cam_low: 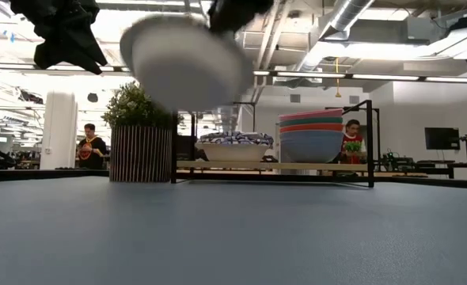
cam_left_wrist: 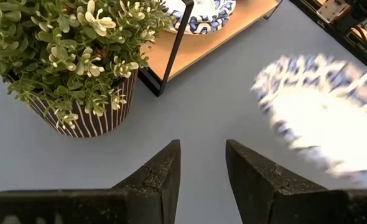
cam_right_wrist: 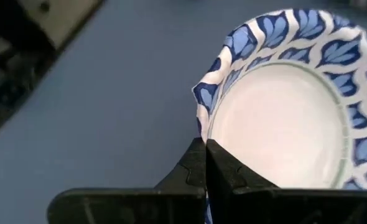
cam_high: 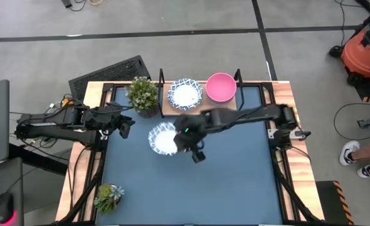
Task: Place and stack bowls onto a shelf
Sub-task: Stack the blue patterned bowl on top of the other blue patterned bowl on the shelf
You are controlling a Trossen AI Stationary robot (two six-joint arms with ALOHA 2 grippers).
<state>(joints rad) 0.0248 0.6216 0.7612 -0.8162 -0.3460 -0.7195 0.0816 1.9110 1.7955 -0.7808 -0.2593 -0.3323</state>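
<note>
My right gripper (cam_high: pixel 179 137) is shut on the rim of a white bowl with a blue patterned rim (cam_high: pixel 163 139), holding it tilted above the blue table, in front of the shelf. The right wrist view shows the gripper (cam_right_wrist: pixel 205 163) pinching that rim (cam_right_wrist: pixel 283 118). The bowl hangs high in the low view (cam_low: pixel 187 63). The wooden shelf (cam_high: pixel 205 104) carries a second blue-patterned bowl (cam_high: pixel 185 94) and a pink bowl (cam_high: pixel 221 86), which tops a stack with teal beneath (cam_low: pixel 311 134). My left gripper (cam_high: pixel 126 129) waits open and empty at the left (cam_left_wrist: pixel 202 174).
A large potted plant in a striped pot (cam_high: pixel 142 94) stands just left of the shelf, close to the left gripper. A small potted plant (cam_high: pixel 108 196) sits at the table's front left. Black shelf posts (cam_low: pixel 370 142) stand at its ends. People show in the room behind (cam_low: pixel 89 146).
</note>
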